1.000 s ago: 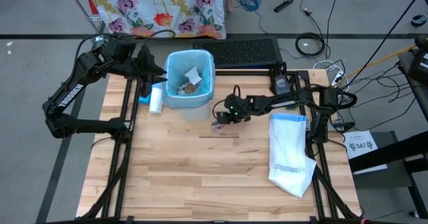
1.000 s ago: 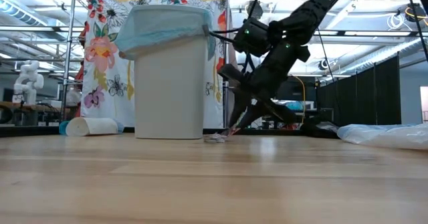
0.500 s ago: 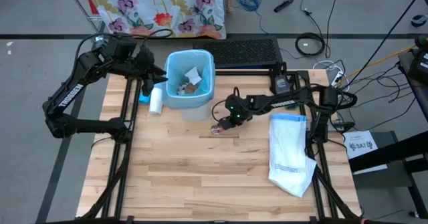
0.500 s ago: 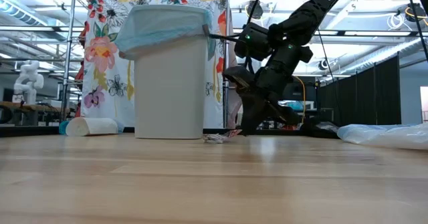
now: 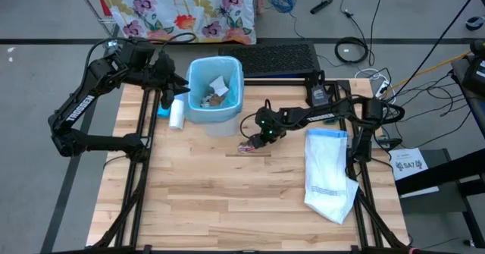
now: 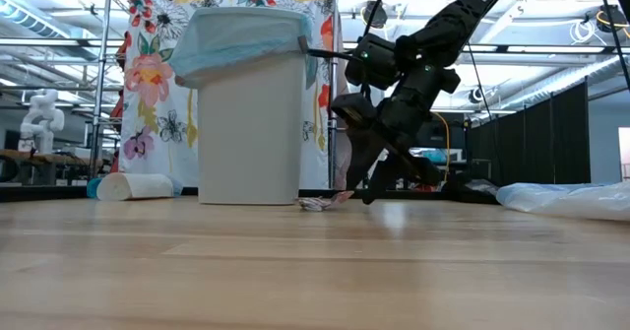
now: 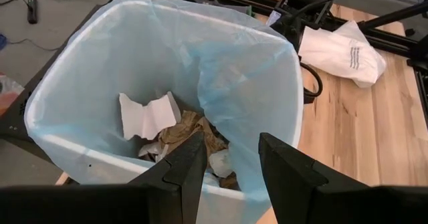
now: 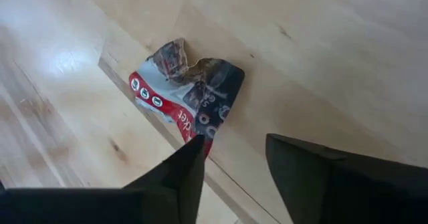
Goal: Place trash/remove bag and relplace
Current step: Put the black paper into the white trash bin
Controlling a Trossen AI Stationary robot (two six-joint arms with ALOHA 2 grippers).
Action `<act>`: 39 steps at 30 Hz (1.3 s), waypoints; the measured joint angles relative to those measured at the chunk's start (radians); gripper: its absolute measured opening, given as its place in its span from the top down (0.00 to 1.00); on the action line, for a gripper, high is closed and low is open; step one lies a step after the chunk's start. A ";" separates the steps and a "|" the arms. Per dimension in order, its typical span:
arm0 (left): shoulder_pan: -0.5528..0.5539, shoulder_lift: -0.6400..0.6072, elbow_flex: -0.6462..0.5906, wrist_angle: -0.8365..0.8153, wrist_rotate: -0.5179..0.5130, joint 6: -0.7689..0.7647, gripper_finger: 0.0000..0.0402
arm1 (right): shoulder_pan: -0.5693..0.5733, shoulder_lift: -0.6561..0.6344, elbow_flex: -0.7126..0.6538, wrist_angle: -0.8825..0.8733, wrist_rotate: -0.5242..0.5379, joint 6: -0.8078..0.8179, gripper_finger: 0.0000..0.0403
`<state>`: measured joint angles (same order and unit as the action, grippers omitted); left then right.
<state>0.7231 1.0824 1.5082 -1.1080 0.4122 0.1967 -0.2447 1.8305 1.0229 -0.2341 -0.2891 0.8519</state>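
My right gripper (image 5: 252, 138) hangs low over the middle of the desk (image 5: 227, 201), its fingers spread, with a flattened wrapper (image 8: 188, 93) lying on the wood just beyond the fingertips. The wrapper is not held; it rests flat on the boards, red, white and dark printed, creased at one corner. I keep the fingers parted and angled down at it because a thin, flat scrap like this gives little edge to catch, so I judge the next move has to scrape or pinch one raised fold rather than close from straight above.

The bin (image 5: 214, 91) stands at the far side of the desk, left of my right arm, lined with the light-blue bag (image 7: 254, 70) whose rim is folded over the bin's lip. Inside it lie other scraps (image 7: 180, 134): a white folded paper and brown crumpled pieces at the bottom. My left gripper (image 5: 180, 82) waits at the bin's left rim, fingers apart and holding nothing, looking down into the bag; from there it is placed well to steady the liner or take its edge once the trash is all in.

The white replacement bag (image 5: 327, 174) lies flat on the right side of the desk, well clear of the bin, where it does not get in the way. A white roll (image 5: 176, 112) lies beside the bin on its left. I judge the wrapper is the last loose piece on the desk.
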 joint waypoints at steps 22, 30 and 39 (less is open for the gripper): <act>-0.008 0.000 0.000 -0.001 0.000 -0.090 0.65 | 0.049 0.120 0.001 0.291 0.004 0.026 0.78; -0.045 0.000 0.000 -0.002 0.002 -0.114 0.65 | 0.053 0.117 0.001 0.266 0.049 -0.065 0.99; -0.088 0.000 0.000 -0.003 0.002 -0.113 0.65 | 0.077 -0.048 0.000 0.096 0.074 -0.161 1.00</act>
<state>0.6347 1.0828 1.5082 -1.1105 0.4145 0.0837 -0.1677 1.7827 1.0225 -0.1383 -0.2156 0.6905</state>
